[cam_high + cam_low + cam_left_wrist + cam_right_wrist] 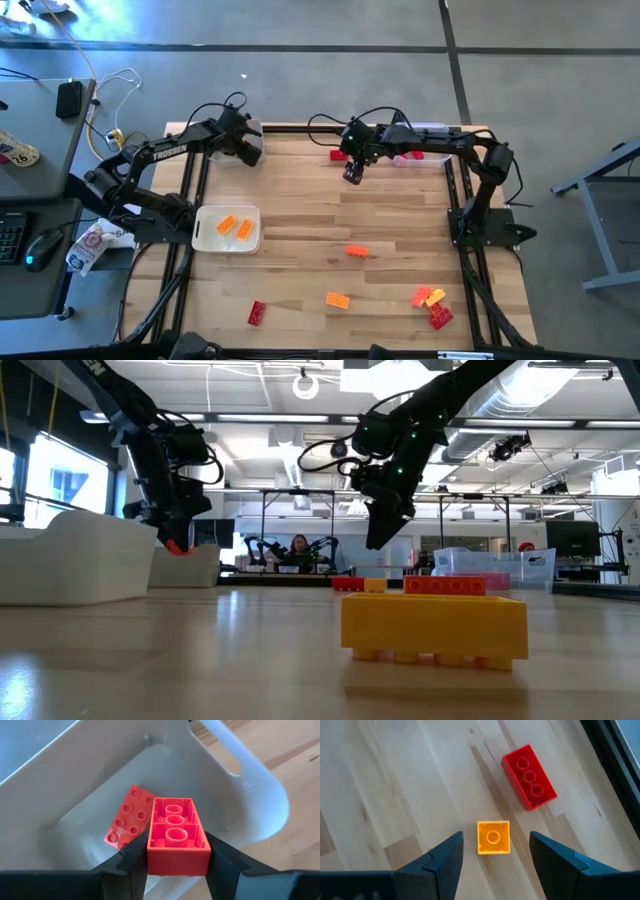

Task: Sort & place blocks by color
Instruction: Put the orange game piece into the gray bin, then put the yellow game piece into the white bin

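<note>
Left gripper point(177, 865): you have it over the white tray point(250, 785) at the upper left of the high view; its fingers flank a red block point(177, 837), underside up. Whether they still pinch it or are letting go, you cannot tell.
Tray below: one flat red piece point(127, 817) already lies inside, just beside that block.
Right gripper point(495, 852): you have it at upper centre of the high view, jaws spread wide and holding nothing, with a small orange block point(493, 837) on the wood between the fingers.
Nearby: a red eight-stud block point(529, 776) lies close to the orange one, apart from it.
Done so far: two orange blocks point(234, 227) sit in the second white tray point(205, 240), left of centre.
Left to do: loose blocks point(432, 305) remain across the lower part of the table point(300, 230), so judge the sorting under halfway.
</note>
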### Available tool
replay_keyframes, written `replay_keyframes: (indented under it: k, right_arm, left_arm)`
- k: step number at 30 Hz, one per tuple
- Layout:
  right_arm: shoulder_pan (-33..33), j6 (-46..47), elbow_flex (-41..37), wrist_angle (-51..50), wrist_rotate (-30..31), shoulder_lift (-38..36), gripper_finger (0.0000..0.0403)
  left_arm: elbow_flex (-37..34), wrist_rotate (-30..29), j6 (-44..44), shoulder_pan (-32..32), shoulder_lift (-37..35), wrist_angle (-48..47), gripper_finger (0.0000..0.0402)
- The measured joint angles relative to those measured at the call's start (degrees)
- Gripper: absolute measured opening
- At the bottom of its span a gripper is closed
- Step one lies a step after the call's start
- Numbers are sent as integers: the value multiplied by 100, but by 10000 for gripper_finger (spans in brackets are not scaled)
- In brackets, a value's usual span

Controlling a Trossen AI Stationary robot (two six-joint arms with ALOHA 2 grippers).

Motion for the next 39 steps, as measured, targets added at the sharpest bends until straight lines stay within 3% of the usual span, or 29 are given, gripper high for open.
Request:
replay_keyframes:
  k: [14, 25, 34, 39]
  right_arm:
    - [15, 32, -2, -187, 47, 360, 213]
    - [17, 65, -4, 132, 192, 496, 213]
    - [17, 104, -4, 142, 207, 821, 213]
    - [28, 122, -4, 232, 360, 978, 213]
  left_arm:
    - [289, -31, 7, 8, 17, -326, 218]
    - [1136, 14, 153, 2, 13, -1326, 225]
    - [1344, 1577, 155, -2, 13, -1369, 225]
    - [1353, 1702, 253, -2, 11, -1355, 225]
